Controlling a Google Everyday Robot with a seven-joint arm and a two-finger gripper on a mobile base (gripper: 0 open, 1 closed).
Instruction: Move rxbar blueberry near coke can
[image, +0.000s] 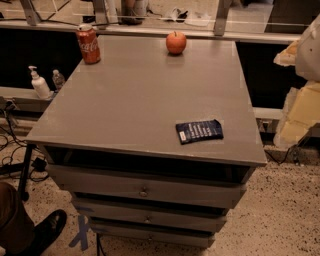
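A grey cabinet top (145, 95) bore coke can (88, 45), apple (176, 43) and rxbar blueberry (199, 131). The gripper (301, 100) hung beyond its right edge; whether open, I could not tell.

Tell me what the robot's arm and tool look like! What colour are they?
The tool is only partly in view, so its full shape can't be told. At the right edge sits a rounded white shape with cream-yellow pieces below it; that is the tool. No cables or markings show on it.

The rxbar blueberry (199, 131) is navy, white-lettered; the coke can (88, 45) red.
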